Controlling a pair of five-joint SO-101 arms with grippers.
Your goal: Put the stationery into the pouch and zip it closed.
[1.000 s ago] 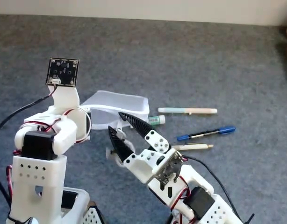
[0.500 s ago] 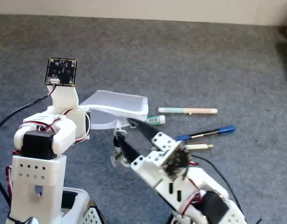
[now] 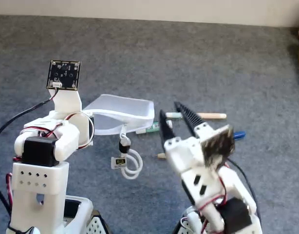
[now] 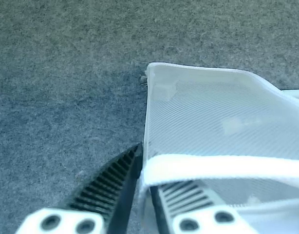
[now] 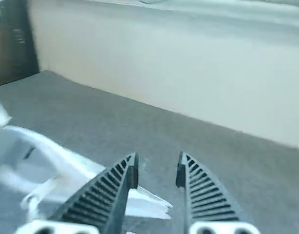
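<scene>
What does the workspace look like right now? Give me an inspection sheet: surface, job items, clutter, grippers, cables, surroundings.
Surface: grey carpet.
Job's things: white mesh pouch held up by its rim, with a strap loop hanging below it. A pale highlighter, a blue pen and a green-labelled item lie on the carpet outside the pouch.
Clutter: nothing seen.
Grippers: left gripper shut on the pouch rim; right gripper open, empty, raised near the pens.
Cables: black cable loops beside the left arm, away from the pouch.
Surroundings: pale wall behind the carpet.
</scene>
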